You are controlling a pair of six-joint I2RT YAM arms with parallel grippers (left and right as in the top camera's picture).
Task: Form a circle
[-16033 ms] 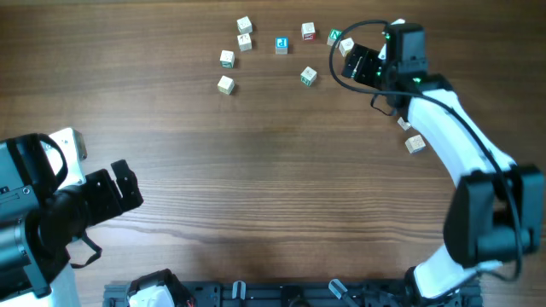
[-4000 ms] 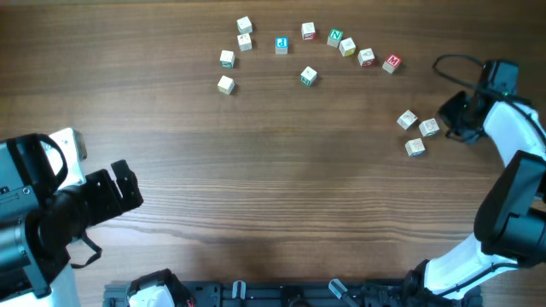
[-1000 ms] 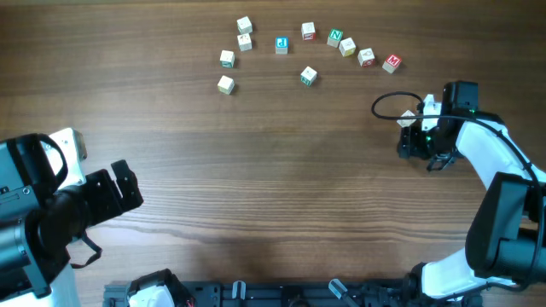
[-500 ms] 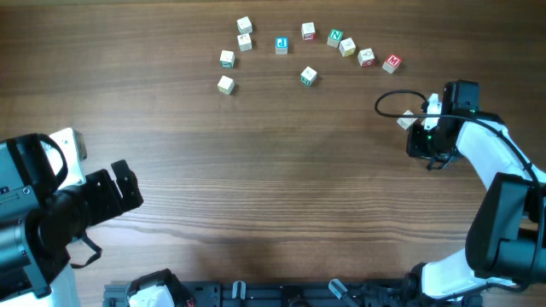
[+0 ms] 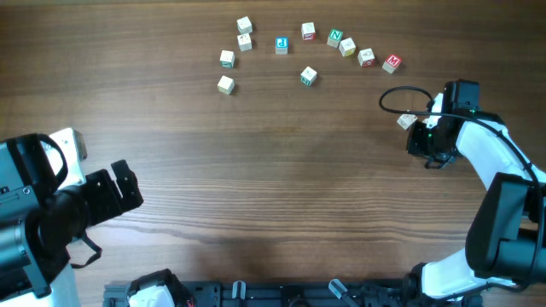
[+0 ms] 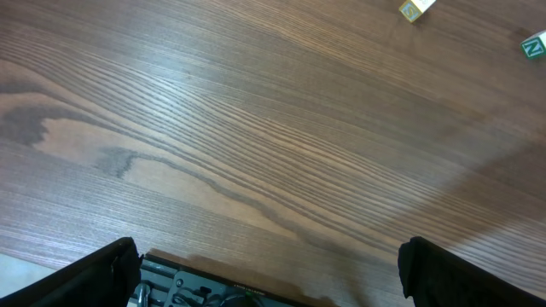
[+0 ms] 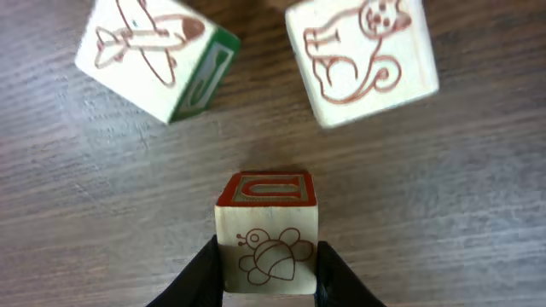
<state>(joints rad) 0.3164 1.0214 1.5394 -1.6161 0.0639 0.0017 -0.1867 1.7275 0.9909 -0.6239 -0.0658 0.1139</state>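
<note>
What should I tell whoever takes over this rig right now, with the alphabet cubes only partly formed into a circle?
Left gripper: open, empty, at the near left of the table.
Right gripper: shut on the red U cube, at the right side.
Airplane cube and cat cube: loose, just beyond it.
Done: an arc of cubes along the far side.
Left: the ring is not closed. Probably place the U cube, then its two neighbours and the stray cube inside the arc.
</note>
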